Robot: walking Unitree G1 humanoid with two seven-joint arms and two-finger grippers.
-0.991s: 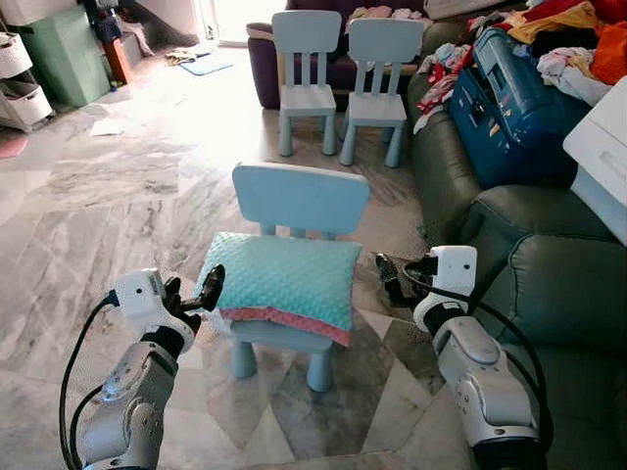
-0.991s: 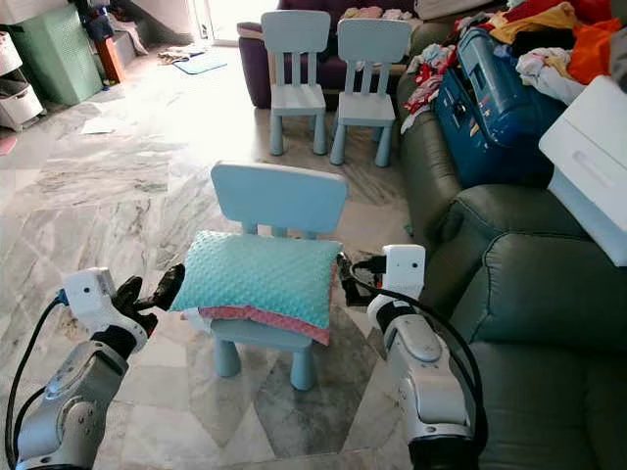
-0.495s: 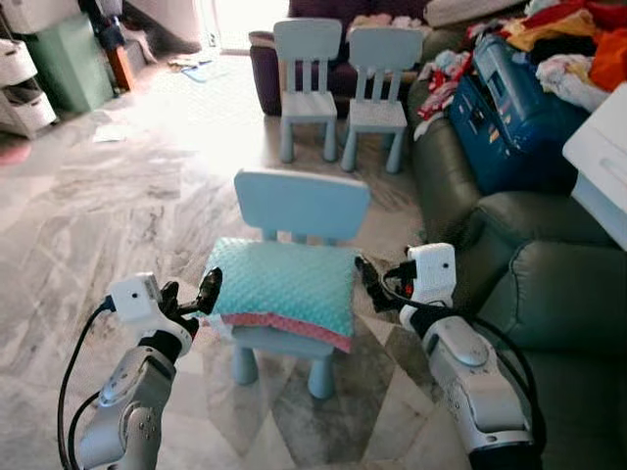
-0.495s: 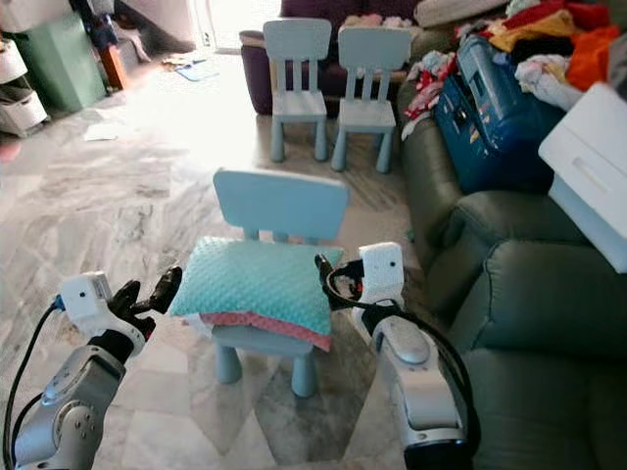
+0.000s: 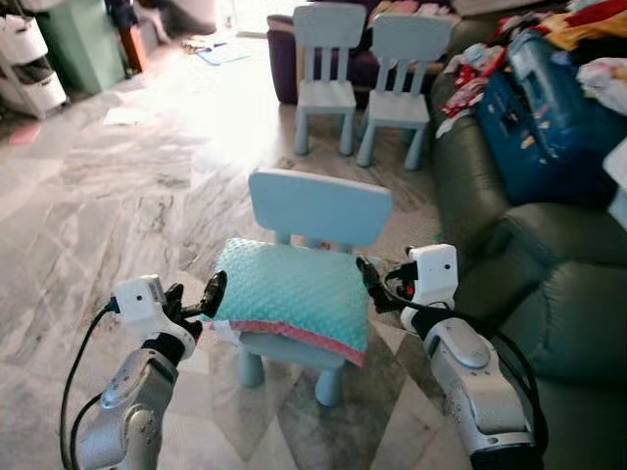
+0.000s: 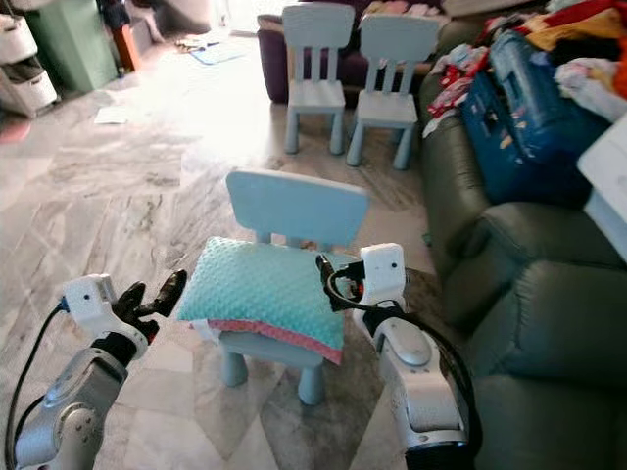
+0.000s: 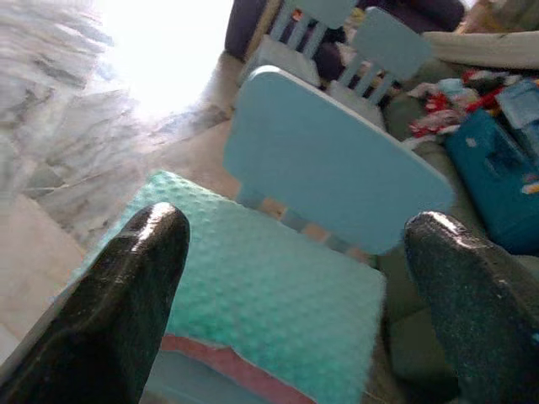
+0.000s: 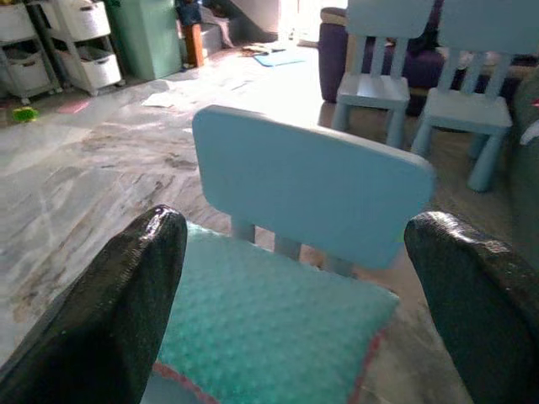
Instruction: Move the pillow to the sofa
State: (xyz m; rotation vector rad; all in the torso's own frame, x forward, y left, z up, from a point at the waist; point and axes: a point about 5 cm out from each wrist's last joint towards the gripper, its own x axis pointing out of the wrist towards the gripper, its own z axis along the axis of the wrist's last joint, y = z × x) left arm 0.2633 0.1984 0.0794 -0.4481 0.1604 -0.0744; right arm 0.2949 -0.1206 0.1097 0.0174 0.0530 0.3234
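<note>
A teal dimpled pillow (image 5: 291, 297) with a pink underside lies flat on the seat of a small light-blue chair (image 5: 320, 208) in front of me. My left gripper (image 5: 196, 296) is open at the pillow's left edge, one fingertip touching or nearly touching it. My right gripper (image 5: 375, 286) is open at the pillow's right edge. In the left wrist view the two black fingers (image 7: 130, 295) frame the pillow (image 7: 278, 295) with nothing between them. The right wrist view shows its fingers (image 8: 126, 295) spread wide over the pillow (image 8: 269, 337). The dark green sofa (image 5: 554, 284) stands to the right.
A blue suitcase (image 5: 539, 117) and heaped clothes cover the sofa's far end. Two more light-blue chairs (image 5: 328, 69) stand behind against a purple couch. A green cabinet (image 5: 83, 39) and white drawers (image 5: 29, 64) are at far left. Marble floor (image 5: 118, 196) lies open to the left.
My right gripper has moved left, from beside the sofa to the pillow's right edge. The left gripper stays by the left edge. The camera view has shifted slightly.
</note>
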